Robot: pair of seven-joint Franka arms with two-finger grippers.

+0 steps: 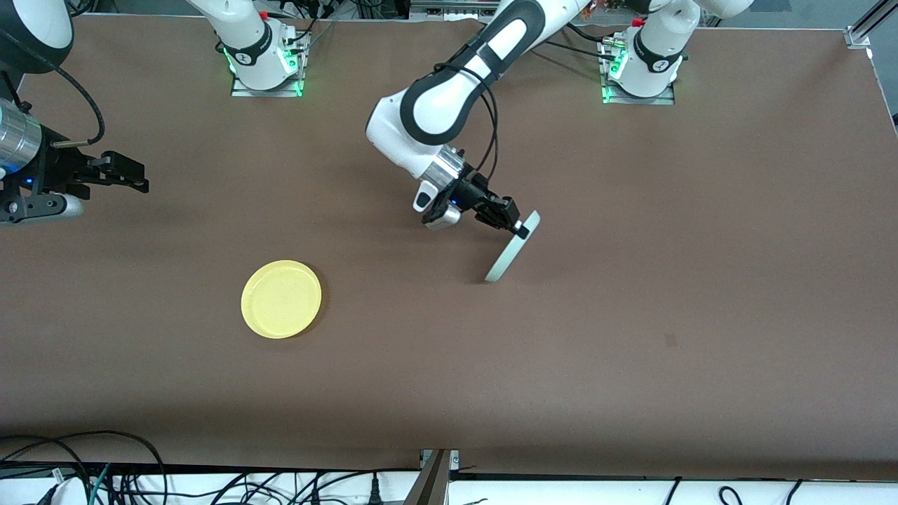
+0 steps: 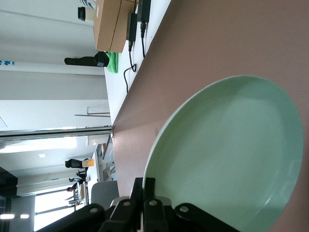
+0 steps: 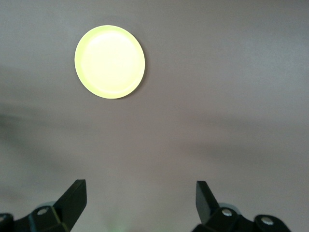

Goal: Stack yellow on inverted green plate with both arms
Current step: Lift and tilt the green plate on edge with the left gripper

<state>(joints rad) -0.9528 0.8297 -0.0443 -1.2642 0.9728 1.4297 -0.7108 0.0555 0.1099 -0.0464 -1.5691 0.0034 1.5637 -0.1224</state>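
Observation:
The pale green plate (image 1: 512, 249) stands tilted on its lower edge on the brown table (image 1: 631, 315) near the middle. My left gripper (image 1: 520, 227) is shut on its upper rim; in the left wrist view the plate's hollow inner side (image 2: 231, 154) faces the camera and the gripper (image 2: 150, 188) pinches the rim. The yellow plate (image 1: 281, 299) lies flat, rim up, toward the right arm's end, nearer the front camera. My right gripper (image 1: 140, 175) is open and empty, held high over the table's right-arm end. The right wrist view shows the yellow plate (image 3: 110, 62) below its spread fingers (image 3: 75, 198).
The two arm bases (image 1: 265, 63) (image 1: 640, 70) stand along the table's edge farthest from the front camera. Cables (image 1: 105, 477) hang off the near edge. No other objects lie on the table.

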